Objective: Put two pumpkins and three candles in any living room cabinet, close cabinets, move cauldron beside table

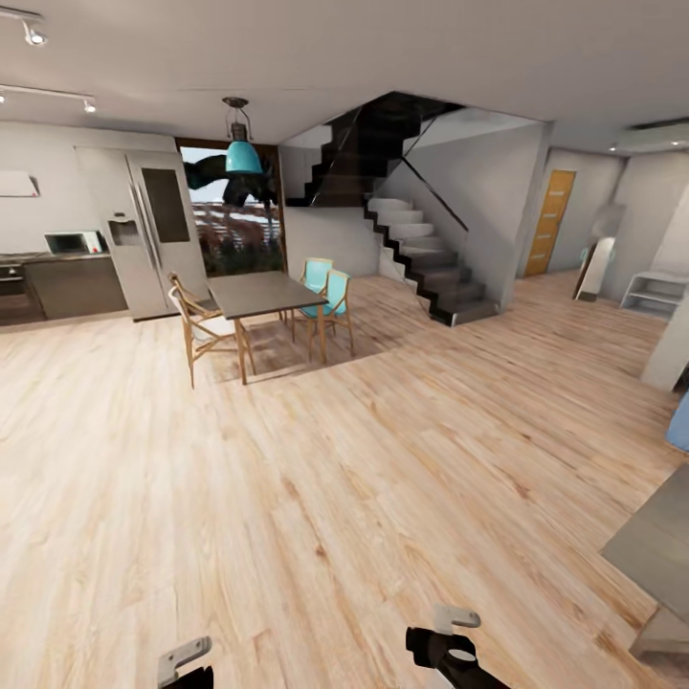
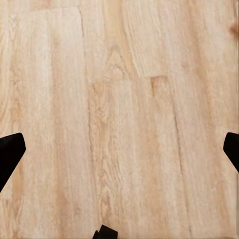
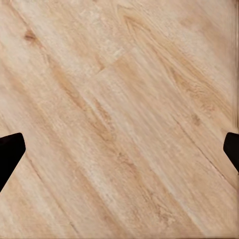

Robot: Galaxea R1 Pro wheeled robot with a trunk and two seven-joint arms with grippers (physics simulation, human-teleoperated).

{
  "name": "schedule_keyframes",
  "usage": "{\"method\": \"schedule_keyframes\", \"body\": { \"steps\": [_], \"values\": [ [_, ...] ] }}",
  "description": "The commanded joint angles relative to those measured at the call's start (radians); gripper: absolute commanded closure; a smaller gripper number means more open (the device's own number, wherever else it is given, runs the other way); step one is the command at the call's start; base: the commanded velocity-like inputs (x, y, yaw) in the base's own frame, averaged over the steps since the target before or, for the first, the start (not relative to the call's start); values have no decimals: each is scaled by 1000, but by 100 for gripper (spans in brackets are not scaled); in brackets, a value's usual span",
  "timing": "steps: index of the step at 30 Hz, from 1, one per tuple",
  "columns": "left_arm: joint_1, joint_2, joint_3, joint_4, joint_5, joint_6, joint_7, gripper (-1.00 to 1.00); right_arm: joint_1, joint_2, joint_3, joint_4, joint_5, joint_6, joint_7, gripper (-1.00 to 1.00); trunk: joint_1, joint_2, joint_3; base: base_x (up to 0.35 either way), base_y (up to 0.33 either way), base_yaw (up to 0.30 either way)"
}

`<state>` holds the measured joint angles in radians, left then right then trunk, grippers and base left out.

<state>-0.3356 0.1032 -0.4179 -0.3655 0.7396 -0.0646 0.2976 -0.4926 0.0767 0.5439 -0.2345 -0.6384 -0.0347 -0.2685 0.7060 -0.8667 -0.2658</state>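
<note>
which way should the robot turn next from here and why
Probably turn right: a glossy grey tabletop corner shows at the head view's right edge, while ahead lie the dark dining table with chairs and the black staircase. Both wrist views show bare light wood plank floor.

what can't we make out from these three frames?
- Grey table, head view: cut off by the right edge, so its full shape and anything on it are hidden.
- Blue object, head view: just a sliver at the right edge, can't identify.
- Left gripper and right gripper, wrist views: fingertips clipped by the frame sides; wood floor between them.
- Microwave, head view: too small for detail.
</note>
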Motion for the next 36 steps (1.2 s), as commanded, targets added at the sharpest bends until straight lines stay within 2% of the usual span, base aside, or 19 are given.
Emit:
{"method": "schedule_keyframes", "body": {
  "steps": [1, 19, 26, 36],
  "values": [
    [0, 1, -9, -1, 10, -4, 6, -100, -1, 0, 8, 0, -10, -4, -5, -100, 0, -1, -1, 0, 0, -280],
    [0, 1, -9, -1, 10, -4, 6, -100, -1, 0, 8, 0, -10, -4, -4, -100, 0, -1, -1, 0, 0, -279],
    [0, 1, -9, -1, 10, -4, 6, -100, -1, 0, 7, 2, -12, -4, 41, -100, 0, -1, -1, 0, 0, -279],
    [0, 1, -9, -1, 10, -3, 6, -100, -1, 1, 7, 6, -12, -4, 48, -100, 0, -1, -1, 0, 0, -280]
  ]
}}
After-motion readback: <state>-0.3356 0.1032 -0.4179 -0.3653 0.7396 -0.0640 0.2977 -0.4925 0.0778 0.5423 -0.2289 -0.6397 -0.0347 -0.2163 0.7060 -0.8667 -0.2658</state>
